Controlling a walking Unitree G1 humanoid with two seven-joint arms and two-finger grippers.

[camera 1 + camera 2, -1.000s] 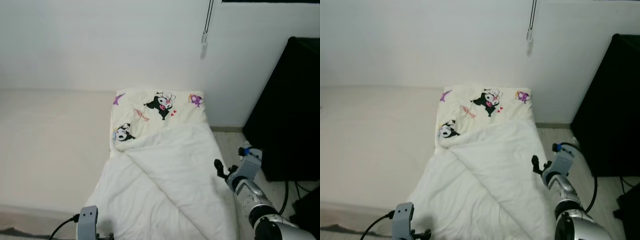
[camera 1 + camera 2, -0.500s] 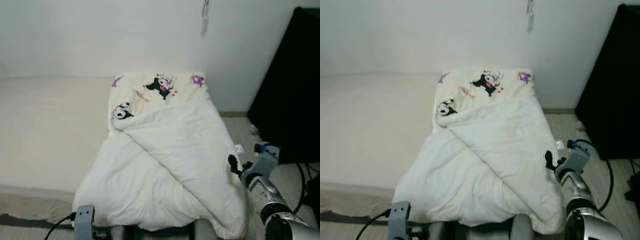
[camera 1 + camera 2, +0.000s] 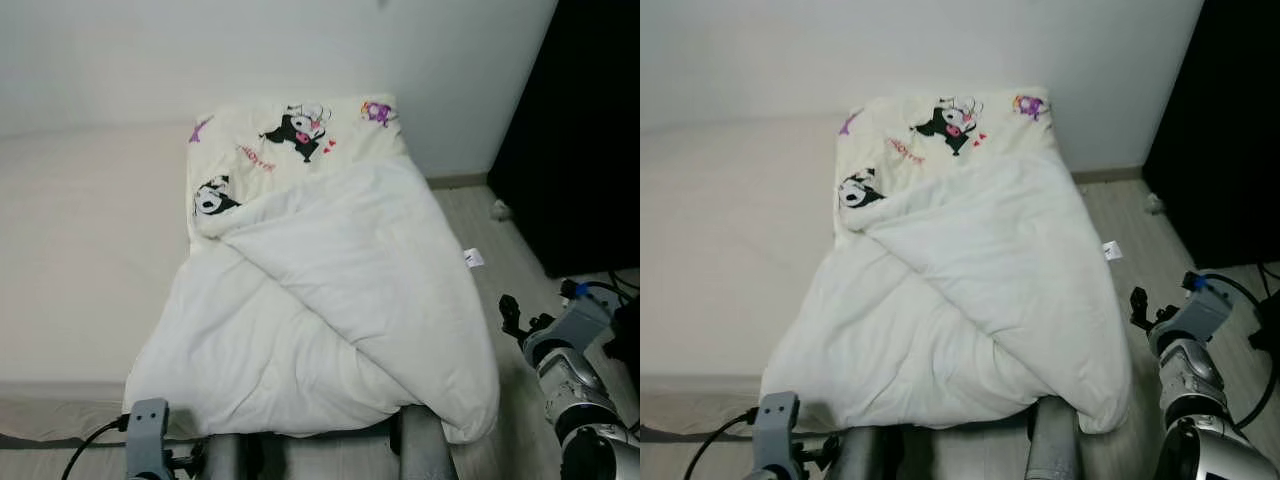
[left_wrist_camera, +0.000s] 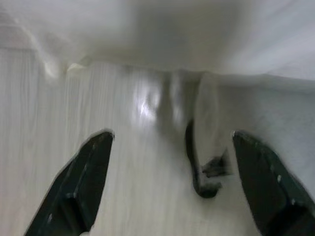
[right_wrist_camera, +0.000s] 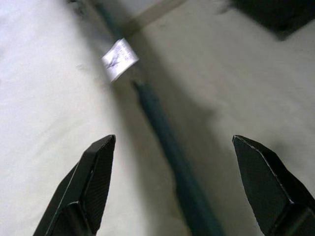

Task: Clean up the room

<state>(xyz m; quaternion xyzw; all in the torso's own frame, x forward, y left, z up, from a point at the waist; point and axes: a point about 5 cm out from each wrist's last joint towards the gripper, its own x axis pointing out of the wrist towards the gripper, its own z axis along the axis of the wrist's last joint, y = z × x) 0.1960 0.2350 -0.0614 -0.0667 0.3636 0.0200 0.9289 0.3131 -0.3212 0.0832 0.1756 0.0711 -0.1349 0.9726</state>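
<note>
While both hands gape, the quilt (white) drapes the bed.

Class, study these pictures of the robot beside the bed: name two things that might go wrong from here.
1. The white quilt overhangs the bed's foot near the robot's legs; stepping forward might snag or drag it down.
2. The right gripper, open, hangs low beside the quilt's edge and small white tag; a swing could catch the fabric.

Head stereo pair above quilt (wrist views floorward)
</note>
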